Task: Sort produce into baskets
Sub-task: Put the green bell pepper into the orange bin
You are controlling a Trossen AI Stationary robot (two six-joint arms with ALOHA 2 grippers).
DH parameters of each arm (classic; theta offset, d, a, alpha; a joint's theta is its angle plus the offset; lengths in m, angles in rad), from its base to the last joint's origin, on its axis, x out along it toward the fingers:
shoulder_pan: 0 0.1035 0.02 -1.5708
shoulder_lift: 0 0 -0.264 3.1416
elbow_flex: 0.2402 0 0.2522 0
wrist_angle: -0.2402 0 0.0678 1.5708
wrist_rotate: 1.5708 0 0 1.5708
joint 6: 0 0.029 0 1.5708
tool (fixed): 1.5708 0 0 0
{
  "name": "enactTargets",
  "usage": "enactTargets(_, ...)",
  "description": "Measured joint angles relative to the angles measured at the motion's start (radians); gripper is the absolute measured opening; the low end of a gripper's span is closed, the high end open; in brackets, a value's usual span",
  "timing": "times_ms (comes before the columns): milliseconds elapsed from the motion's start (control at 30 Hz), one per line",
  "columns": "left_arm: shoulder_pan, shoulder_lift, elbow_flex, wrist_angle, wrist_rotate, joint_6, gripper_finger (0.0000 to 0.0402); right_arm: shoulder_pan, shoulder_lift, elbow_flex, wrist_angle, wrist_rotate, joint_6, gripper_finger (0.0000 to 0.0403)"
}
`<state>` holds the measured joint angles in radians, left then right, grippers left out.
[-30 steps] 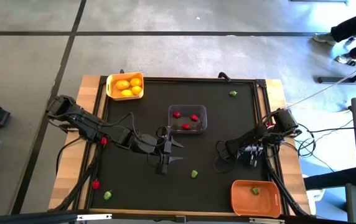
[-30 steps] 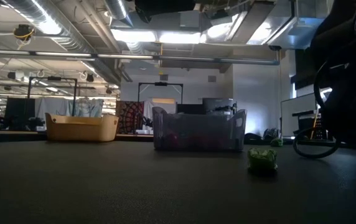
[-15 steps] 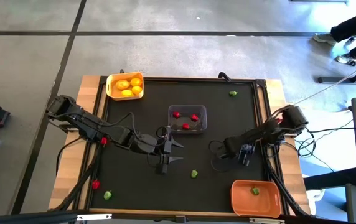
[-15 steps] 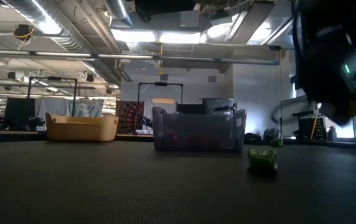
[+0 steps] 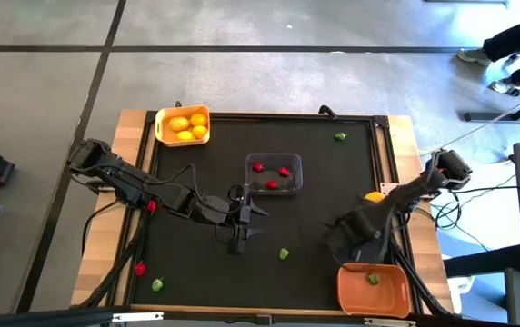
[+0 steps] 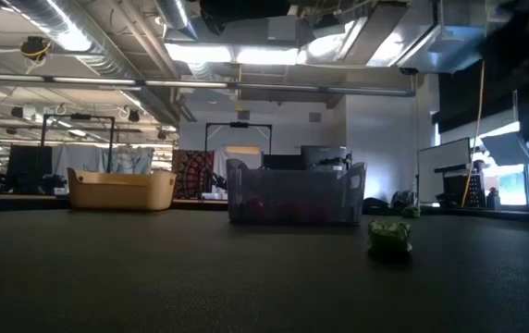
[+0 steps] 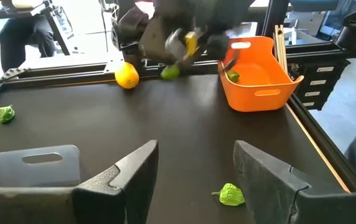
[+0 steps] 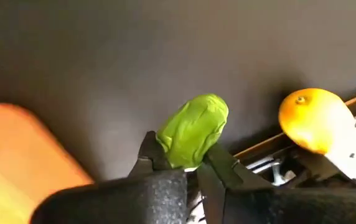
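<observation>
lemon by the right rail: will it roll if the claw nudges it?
Likely yes. The lemon looks rounded and smooth, sitting loose on the flat mat, so a nudge would probably send it rolling. The rail beside it may stop it on that side. Smooth skin could slip in a pinch.

The table's mat (image 5: 205, 145) looked matt black and finely pebbled, edged by pale bare wood (image 5: 133, 127). Beside it, the orange basket (image 7: 256, 74) was smooth, faintly glossy plastic; the clear basket (image 6: 292, 194) see-through plastic. The green piece (image 8: 193, 129) looked wrinkled and matt.
</observation>
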<state>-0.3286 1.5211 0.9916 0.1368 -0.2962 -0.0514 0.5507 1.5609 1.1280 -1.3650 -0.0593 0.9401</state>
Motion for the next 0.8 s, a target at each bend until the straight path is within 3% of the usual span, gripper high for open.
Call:
enactTargets(300,0.0,0.0,0.0,0.0,0.0,-0.005,0.0205,0.232,-0.021,0.16,-0.008,0.032,0.217,0.001)
enactTargets(600,0.0,0.0,0.0,-0.008,0.0,-0.01,0.0205,0.428,-0.021,0.176,0.117,0.023,0.499,0.001)
enactTargets(800,0.0,0.0,0.0,-0.03,0.0,-0.024,0.0205,0.501,-0.021,0.176,0.251,-0.058,0.668,0.001)
